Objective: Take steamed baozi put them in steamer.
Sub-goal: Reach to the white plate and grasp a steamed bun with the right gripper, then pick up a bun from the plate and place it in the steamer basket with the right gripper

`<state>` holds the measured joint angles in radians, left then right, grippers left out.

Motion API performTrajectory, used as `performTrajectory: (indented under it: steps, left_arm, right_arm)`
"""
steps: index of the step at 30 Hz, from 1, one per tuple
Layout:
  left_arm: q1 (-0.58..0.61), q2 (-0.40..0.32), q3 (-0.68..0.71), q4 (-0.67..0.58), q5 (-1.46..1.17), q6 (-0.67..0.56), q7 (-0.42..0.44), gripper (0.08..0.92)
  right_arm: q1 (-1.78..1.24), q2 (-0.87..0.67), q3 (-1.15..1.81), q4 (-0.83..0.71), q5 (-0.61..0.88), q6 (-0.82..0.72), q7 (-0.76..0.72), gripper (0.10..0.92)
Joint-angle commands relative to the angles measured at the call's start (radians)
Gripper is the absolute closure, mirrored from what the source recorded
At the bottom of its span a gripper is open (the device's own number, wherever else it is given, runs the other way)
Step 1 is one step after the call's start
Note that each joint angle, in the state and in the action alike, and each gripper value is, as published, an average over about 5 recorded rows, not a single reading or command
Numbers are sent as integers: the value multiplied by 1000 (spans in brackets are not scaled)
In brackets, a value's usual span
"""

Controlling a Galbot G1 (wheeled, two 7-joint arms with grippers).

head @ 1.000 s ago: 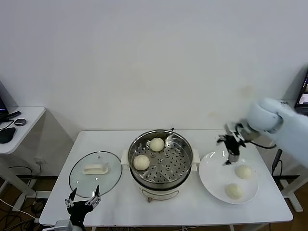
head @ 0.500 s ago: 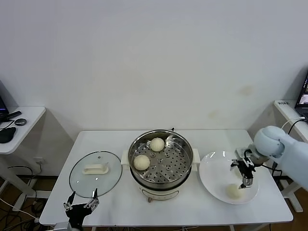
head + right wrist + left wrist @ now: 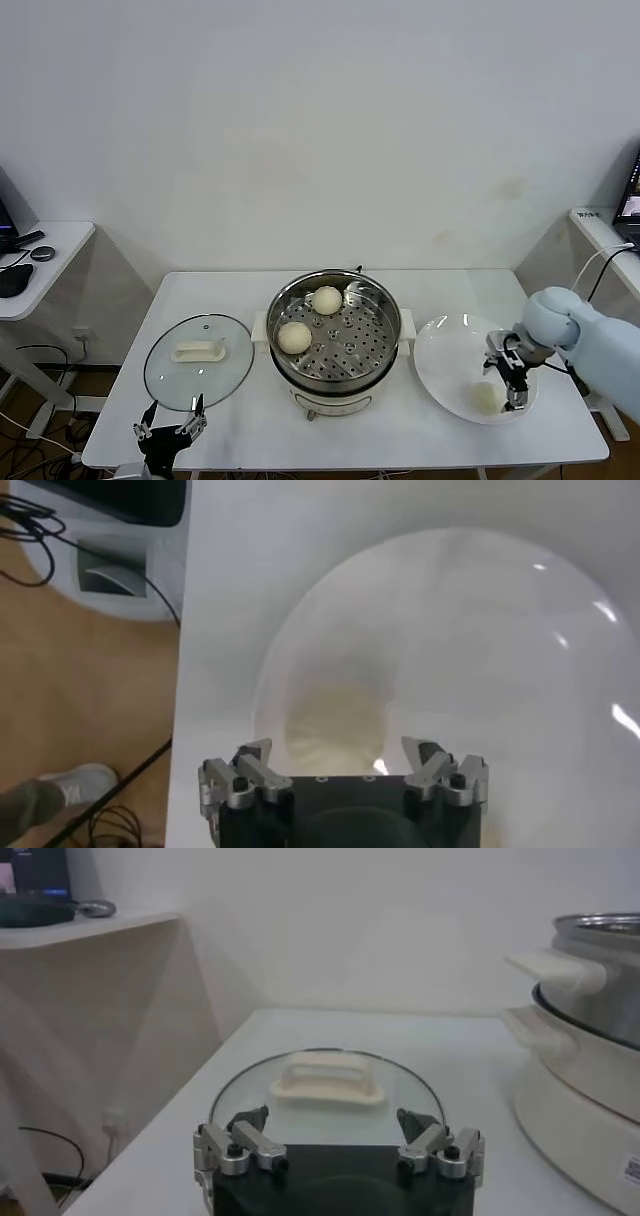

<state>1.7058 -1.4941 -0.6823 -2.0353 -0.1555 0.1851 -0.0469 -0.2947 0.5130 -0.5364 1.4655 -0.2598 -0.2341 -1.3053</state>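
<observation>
Right gripper (image 3: 512, 385) lowered onto the plate (image 3: 440, 362), fingers apart.
We see two baozi (image 3: 294, 337) in the steamer (image 3: 335, 338) mid-frame; the wrist view shows another baozi (image 3: 335, 725) between its fingers.

Plain white wall (image 3: 320, 120) fills back, faint smudges right of centre. White work table (image 3: 240, 300) stands against it. Smaller white side table (image 3: 50, 245) at left, dark items on top, possibly mouse and remote. Cables (image 3: 25, 365) trail on wood-tone floor (image 3: 80, 680). Screen edge (image 3: 632, 195) at far right. Light even, soft.
</observation>
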Motion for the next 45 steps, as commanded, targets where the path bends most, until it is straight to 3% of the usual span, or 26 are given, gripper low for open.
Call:
performTrajectory:
  steps: [1, 21, 37, 45]
  left_arm:
    - [0, -1, 1, 2, 1, 0, 0, 177]
    - [0, -3, 2, 2, 2, 0, 1, 177]
    - [-4, -3, 4, 8, 2, -1, 1, 177]
    - [-24, -6, 20, 19, 15, 1, 0, 177]
  right_arm:
    - [-31, 20, 11, -26, -20, 5, 7, 203]
    - [-37, 39, 13, -41, -31, -5, 15, 204]
    - [2, 43, 13, -47, -5, -15, 12, 419]
    - [405, 62, -208, -26, 151, -33, -19, 431]
